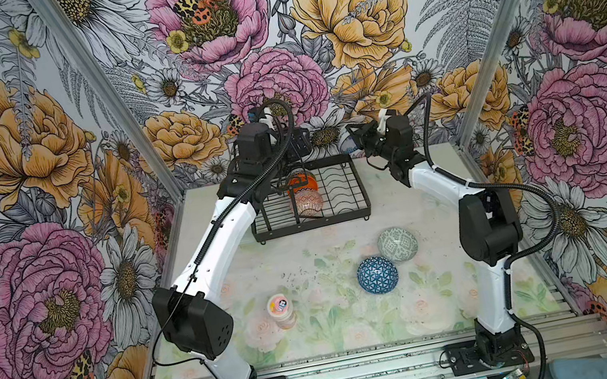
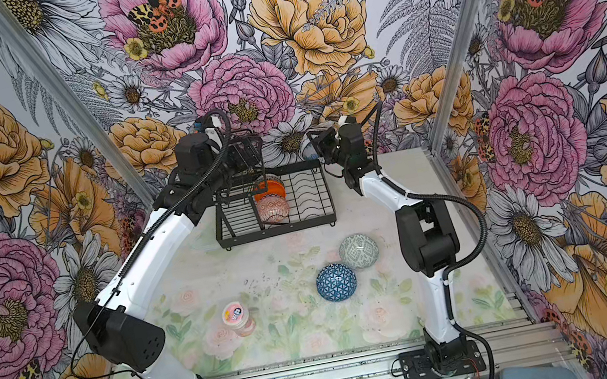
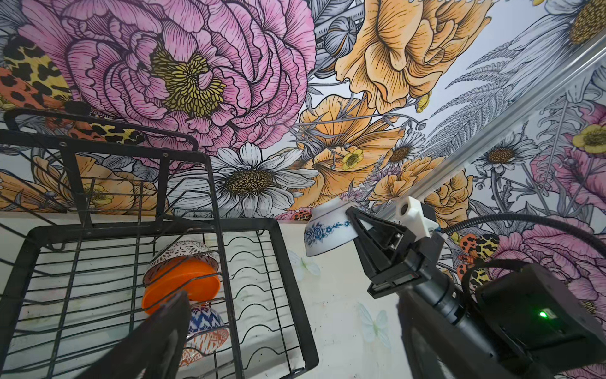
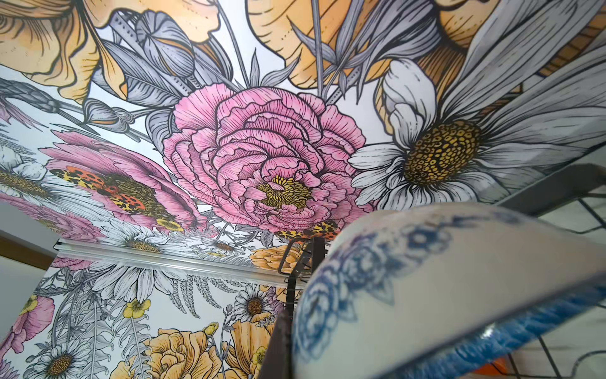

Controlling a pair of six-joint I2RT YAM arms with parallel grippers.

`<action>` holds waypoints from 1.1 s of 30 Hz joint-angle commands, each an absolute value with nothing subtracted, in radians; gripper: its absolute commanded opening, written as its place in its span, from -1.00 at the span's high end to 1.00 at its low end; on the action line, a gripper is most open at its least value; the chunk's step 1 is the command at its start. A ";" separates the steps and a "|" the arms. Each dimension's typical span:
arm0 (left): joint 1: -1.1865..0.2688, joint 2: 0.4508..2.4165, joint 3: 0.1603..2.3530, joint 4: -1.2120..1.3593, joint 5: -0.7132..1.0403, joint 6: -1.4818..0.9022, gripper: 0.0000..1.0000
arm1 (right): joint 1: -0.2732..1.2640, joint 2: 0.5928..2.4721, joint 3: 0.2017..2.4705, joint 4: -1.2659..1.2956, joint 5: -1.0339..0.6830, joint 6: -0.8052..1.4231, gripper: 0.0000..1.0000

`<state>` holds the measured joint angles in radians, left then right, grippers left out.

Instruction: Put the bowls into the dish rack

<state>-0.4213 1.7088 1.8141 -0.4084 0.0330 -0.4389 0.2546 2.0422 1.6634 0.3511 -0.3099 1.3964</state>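
Your right hand (image 3: 351,223) grips the white bowl (image 3: 324,233) by its rim, in the air just beside the rack (image 1: 361,189). Your left hand (image 3: 293,298) hangs wide open over the rack, where the plain orange bowl (image 1: 303,186) and the patterned bowl (image 1: 308,203) lie together. The grey-green bowl (image 1: 397,245) and the blue bowl (image 1: 377,274) sit close together on the table (image 1: 307,266).
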 commanded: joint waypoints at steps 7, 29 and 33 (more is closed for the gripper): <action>-0.388 1.709 1.806 -0.436 0.151 -0.354 -0.97 | 0.293 2.047 1.643 0.532 -0.229 1.423 1.00; -0.443 1.659 1.708 -0.548 -0.025 0.115 -0.97 | 0.344 2.192 1.738 0.504 -0.202 1.466 1.00; -0.450 1.640 1.675 -0.542 -0.043 0.147 -0.97 | 0.345 2.229 1.767 0.494 -0.200 1.472 1.00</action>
<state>-0.4503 1.6852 1.6947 -0.5385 0.0017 0.0853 0.3374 2.2070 1.7081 0.4454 -0.2192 1.4708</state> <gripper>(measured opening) 0.986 0.079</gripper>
